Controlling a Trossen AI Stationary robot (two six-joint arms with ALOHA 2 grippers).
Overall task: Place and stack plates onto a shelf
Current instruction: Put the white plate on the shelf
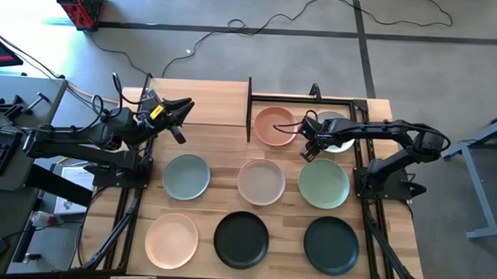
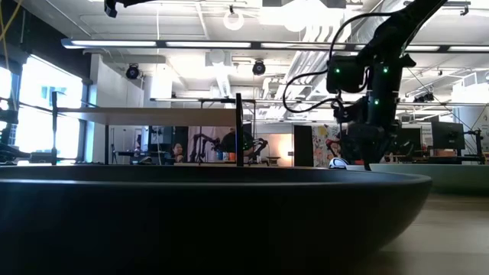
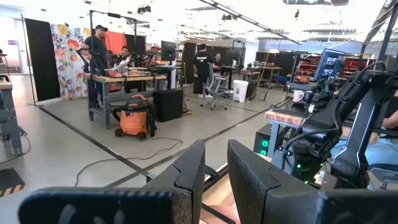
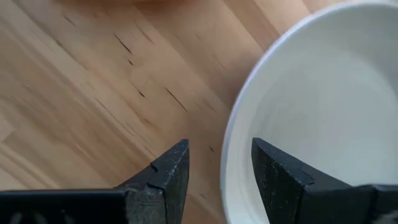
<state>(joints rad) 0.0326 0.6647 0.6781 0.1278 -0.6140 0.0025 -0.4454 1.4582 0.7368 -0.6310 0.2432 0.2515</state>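
On the wooden table lie several round plates: salmon (image 1: 274, 126), blue-grey (image 1: 186, 176), beige (image 1: 261, 181), pale green (image 1: 324, 183), peach (image 1: 171, 239) and two dark ones (image 1: 242, 239) (image 1: 331, 244). A pale, almost white plate (image 4: 323, 106) lies at the far right. My right gripper (image 1: 310, 147) points down over its left rim (image 4: 231, 163) and stands open (image 4: 219, 177), one finger over the wood, the other over the plate's inside. The shelf (image 1: 198, 102) stands at the far left. My left gripper (image 1: 180, 114) hovers by it, fingers a little apart (image 3: 216, 180), holding nothing.
A black post (image 1: 249, 110) stands between the shelf and the salmon plate. In the low view a dark plate's rim (image 2: 214, 198) fills the foreground, with the right arm (image 2: 367, 114) coming down behind it. Bare wood shows between the plates.
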